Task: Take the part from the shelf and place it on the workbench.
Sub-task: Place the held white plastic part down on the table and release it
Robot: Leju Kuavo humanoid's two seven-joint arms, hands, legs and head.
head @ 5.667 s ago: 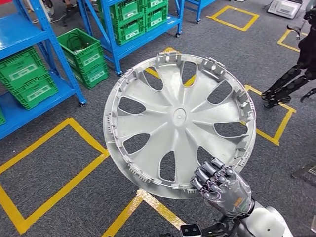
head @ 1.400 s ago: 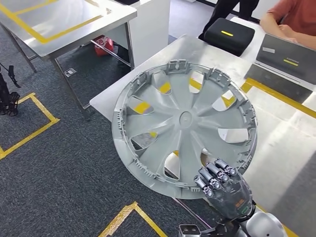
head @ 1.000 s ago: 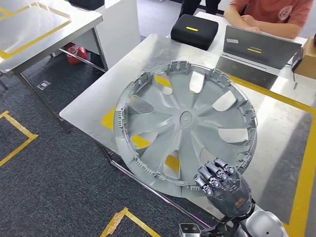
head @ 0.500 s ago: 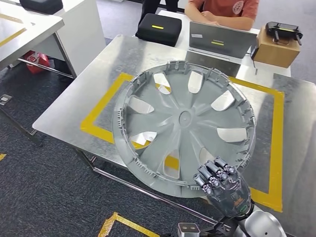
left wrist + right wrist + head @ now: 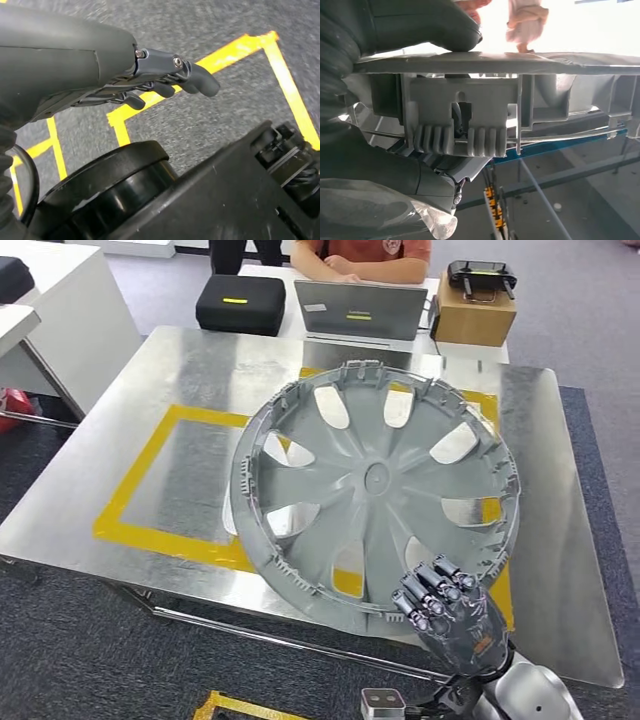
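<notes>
Right hand (image 5: 445,612) grips hubcap (image 5: 373,490) rim over workbench (image 5: 181,370)

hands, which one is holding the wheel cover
The right hand: it grips the wheel cover by its near rim above the workbench. The left hand hangs over carpet, holding nothing.

Grey wheel cover (image 5: 362,490); silver workbench (image 5: 189,370), yellow tape outline (image 5: 143,465).

The hubcap (image 5: 375,490) is moulded in matt grey plastic. The workbench (image 5: 98,475) is topped with brushed, shiny metal, marked with yellow tape (image 5: 143,455). The floor (image 5: 68,660) is covered in rough grey carpet. The box (image 5: 472,315) is made of cardboard.
</notes>
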